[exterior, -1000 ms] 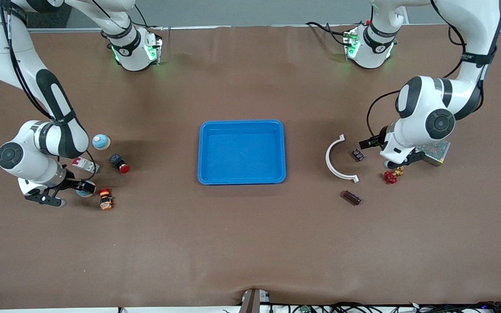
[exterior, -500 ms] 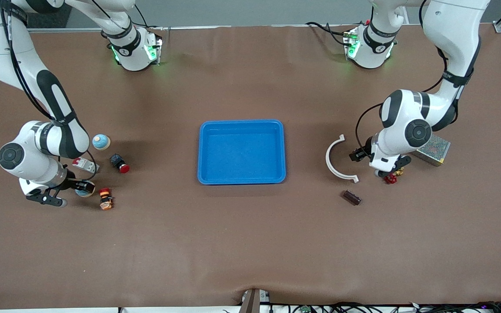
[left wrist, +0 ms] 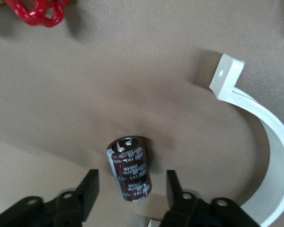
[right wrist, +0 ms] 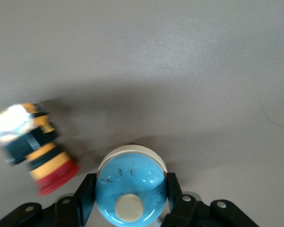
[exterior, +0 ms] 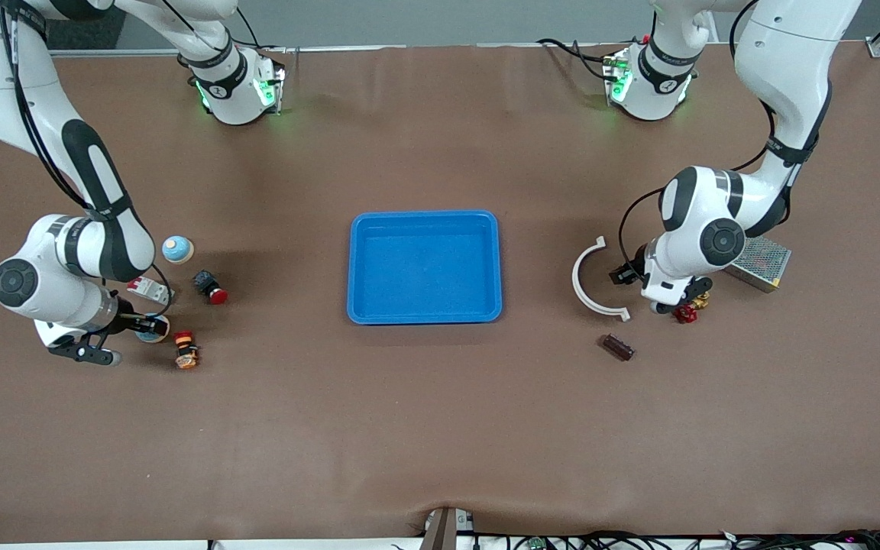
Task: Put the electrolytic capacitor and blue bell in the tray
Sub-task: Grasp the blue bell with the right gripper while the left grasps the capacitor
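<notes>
The bright-blue tray [exterior: 425, 315] sits at the table's middle. The electrolytic capacitor [exterior: 617, 347], a dark brown cylinder, lies on the table toward the left arm's end, just beside the white arc. My left gripper [exterior: 673, 299] hovers open; in the left wrist view the capacitor [left wrist: 130, 170] shows between the spread fingers of the gripper [left wrist: 131, 183], untouched. My right gripper [exterior: 146, 330] is shut on the blue bell [exterior: 153, 328] at the right arm's end. In the right wrist view both fingers of the gripper [right wrist: 130, 189] press the bell's [right wrist: 130, 182] sides.
A white curved piece [exterior: 623, 312], a red valve [exterior: 685, 312] and a metal mesh box [exterior: 762, 262] lie around the left gripper. A second light-blue dome [exterior: 178, 249], a white breaker [exterior: 147, 289], a red-capped button [exterior: 211, 289] and an orange-red button [exterior: 186, 350] surround the right gripper.
The left arm has swung toward the white arc and the capacitor, now covering the latter. The right gripper with the bell has shifted only slightly.
</notes>
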### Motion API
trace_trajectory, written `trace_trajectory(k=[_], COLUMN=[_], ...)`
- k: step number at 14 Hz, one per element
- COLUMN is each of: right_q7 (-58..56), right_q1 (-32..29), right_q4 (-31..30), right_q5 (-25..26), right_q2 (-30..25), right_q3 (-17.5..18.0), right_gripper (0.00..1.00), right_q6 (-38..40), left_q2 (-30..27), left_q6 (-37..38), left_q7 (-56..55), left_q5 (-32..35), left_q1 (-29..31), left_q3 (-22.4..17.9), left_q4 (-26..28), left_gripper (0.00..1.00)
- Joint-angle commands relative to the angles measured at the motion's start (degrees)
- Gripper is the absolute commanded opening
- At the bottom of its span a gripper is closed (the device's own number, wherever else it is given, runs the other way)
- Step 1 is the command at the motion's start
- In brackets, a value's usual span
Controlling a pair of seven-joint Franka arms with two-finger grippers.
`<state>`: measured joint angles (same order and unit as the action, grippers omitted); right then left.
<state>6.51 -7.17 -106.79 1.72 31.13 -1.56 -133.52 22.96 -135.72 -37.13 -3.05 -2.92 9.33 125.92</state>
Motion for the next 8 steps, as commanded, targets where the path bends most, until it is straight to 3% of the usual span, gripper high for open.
trace_trajectory(k=[1,2,6,8], right_q7=[10.05,15.67,41.24,51.36], right_q1=[1.97,3.12,8.47,12.69], right_q4=[3.24,3.51,3.52,3.52], right_q5=[-0.84,-0.93,-5.31,-5.76], right_q2=[-4.14,-4.85,-5.82,-5.73], right_q3=[1.64,2.26,7.44,7.54], right_gripper=[0.0,0.0,0.0,0.0], right_q6=[9.13,10.11,9.07,6.53], left_q2=[0.16,-0.1,-3.87,-5.81], left_q6=[-0.86,-0.78,3.34,5.45], left_q7=[-0.4,-0.49,-1.45,-4.16], left_q5=[-0.03,-0.03,-0.03,-0.03], left_q1=[0.02,-0.07,-0.33,-0.33], left_q3=[-0.01,-0.01,0.42,2.52], left_q4=[0.38,0.38,-0.58,-1.64], left_gripper=[0.21,0.03,0.0,0.0])
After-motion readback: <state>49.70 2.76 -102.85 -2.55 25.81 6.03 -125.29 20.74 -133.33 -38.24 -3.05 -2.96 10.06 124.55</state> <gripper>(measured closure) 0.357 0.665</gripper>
